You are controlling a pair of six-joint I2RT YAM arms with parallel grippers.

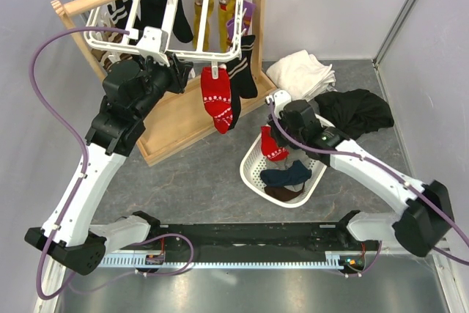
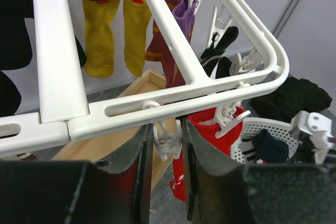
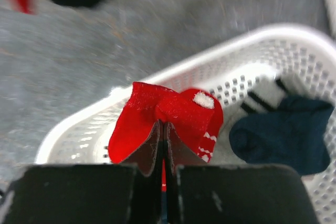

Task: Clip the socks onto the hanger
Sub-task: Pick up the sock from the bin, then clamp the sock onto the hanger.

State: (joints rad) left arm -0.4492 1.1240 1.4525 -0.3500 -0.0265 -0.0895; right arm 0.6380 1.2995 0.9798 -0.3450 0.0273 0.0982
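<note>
The white slatted hanger [image 1: 220, 53] hangs from the wooden stand; its frame fills the left wrist view [image 2: 173, 98]. One red patterned sock [image 1: 217, 100] hangs clipped at its front edge, also visible in the left wrist view [image 2: 210, 129]. My left gripper [image 1: 179, 71] is up at that edge, its jaws closed on a white clip peg [image 2: 167, 141] beside the clipped sock. My right gripper [image 1: 277, 131] is shut on the second red sock [image 3: 173, 111] and holds it over the basket. A pale sock with dark stripes [image 3: 268, 95] lies in the basket.
The wooden stand [image 1: 183, 133] carries the hanger, with yellow [image 2: 100, 24], purple [image 2: 181, 3] and black socks [image 1: 157, 1] clipped on. A white lattice basket [image 1: 253, 174] holds a navy sock [image 3: 283, 137]. White cloth [image 1: 302, 71] and black cloth [image 1: 359, 111] lie behind.
</note>
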